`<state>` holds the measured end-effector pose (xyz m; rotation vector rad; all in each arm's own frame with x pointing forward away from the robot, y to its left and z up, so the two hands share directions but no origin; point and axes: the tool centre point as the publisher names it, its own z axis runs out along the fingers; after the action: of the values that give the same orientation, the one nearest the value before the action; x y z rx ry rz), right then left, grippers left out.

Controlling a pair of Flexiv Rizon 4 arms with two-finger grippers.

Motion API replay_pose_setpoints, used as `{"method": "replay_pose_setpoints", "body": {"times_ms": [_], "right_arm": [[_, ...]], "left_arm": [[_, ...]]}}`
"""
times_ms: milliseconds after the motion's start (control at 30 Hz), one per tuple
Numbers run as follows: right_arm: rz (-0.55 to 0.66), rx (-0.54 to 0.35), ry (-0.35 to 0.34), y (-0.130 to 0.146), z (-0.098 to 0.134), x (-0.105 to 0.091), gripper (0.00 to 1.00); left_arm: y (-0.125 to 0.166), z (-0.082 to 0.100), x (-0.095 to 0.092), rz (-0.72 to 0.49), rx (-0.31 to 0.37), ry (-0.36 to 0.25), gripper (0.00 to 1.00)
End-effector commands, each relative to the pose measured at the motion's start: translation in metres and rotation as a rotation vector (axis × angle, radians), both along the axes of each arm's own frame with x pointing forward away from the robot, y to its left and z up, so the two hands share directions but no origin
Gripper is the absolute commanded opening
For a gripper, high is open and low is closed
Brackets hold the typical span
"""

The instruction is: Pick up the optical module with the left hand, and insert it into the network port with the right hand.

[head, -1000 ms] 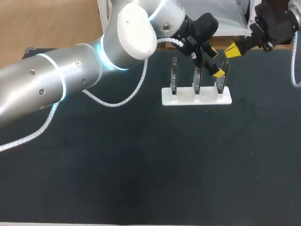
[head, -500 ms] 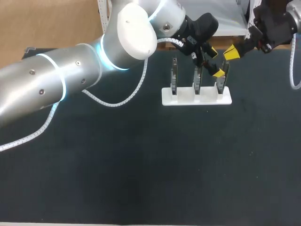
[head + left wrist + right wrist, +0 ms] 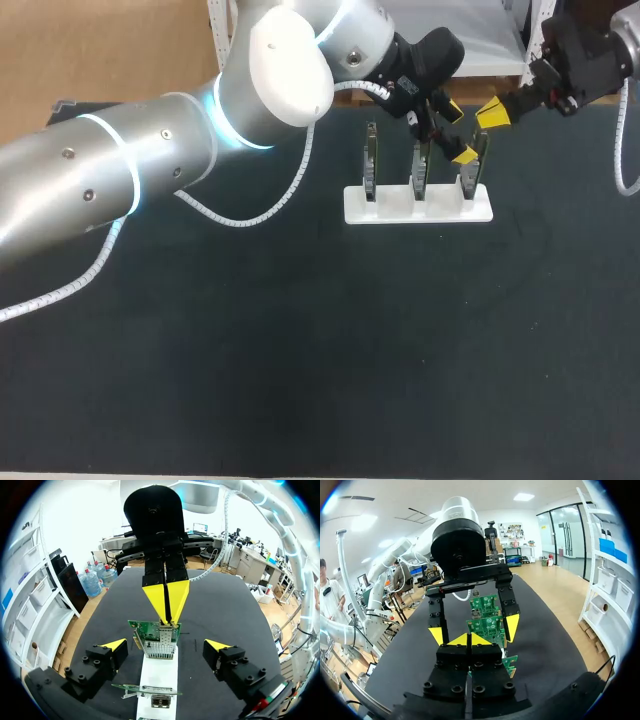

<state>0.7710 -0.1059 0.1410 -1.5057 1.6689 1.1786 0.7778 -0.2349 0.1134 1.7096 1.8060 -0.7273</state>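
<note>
Left claw (image 3: 165,646) is spread wide over the white rack (image 3: 400,208), one finger on either side of an upright circuit board (image 3: 155,639). It is empty, and appears set for a grasp not yet made. Right claw (image 3: 490,112) is pinched closed and empty near the rack's right end, its tips at the port of the board there. Count on the table (image 3: 300,350): three boards, one rack. The optical module cannot be told apart; neither claw holds it.
</note>
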Motion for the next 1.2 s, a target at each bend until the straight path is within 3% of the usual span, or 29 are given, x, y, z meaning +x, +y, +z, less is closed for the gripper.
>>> {"method": "replay_pose_setpoints", "body": {"times_ms": [33, 600, 1200], "right_arm": [[0.004, 0.004, -0.004, 0.000, -0.010, 0.004, 0.00], [-0.037, 0.009, -0.126, -0.007, 0.023, 0.015, 0.00], [-0.106, -0.016, -0.211, -0.019, 0.035, 0.015, 0.00]], "left_arm": [[-0.001, 0.001, 0.001, 0.000, 0.005, 0.003, 1.00], [0.003, 0.005, 0.004, 0.010, -0.013, -0.009, 1.00], [0.026, 0.056, 0.025, 0.087, -0.086, -0.129, 1.00]]}}
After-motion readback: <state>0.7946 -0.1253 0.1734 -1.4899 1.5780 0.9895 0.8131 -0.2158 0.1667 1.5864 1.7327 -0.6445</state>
